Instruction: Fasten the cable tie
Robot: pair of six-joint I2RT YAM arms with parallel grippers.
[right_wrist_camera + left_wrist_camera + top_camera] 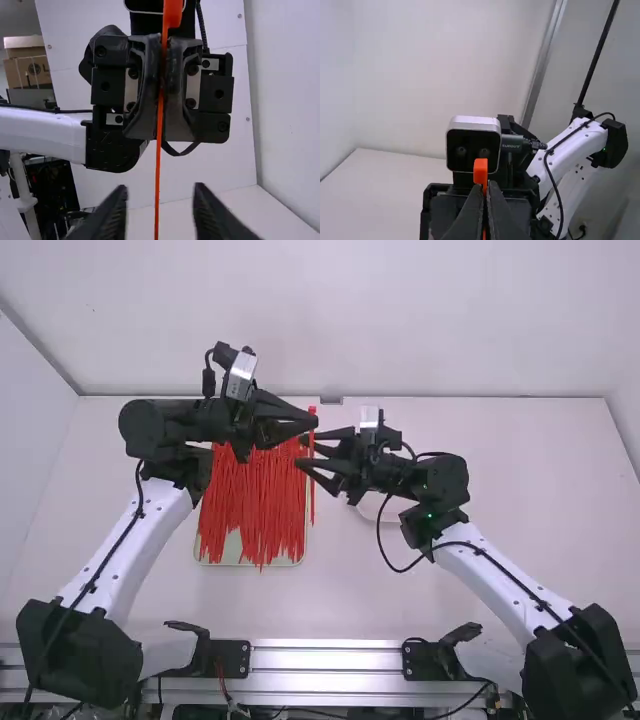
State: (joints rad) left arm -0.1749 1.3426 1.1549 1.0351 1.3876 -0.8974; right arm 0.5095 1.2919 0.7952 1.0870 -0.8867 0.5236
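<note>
Cable tie (pixel 160 125) hangs upright, clamped near its head in L gripper (pixel 162 85). R wrist view shows R gripper (pixel 160 187) fingers wide apart; high view adds spare ties (pixel 250 500) beneath.

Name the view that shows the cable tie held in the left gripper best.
The right wrist view: the cable tie runs from the shut left gripper down into the open right gripper. The left wrist view shows its head alone; the high view, a thin red strip beside the pile.
</note>
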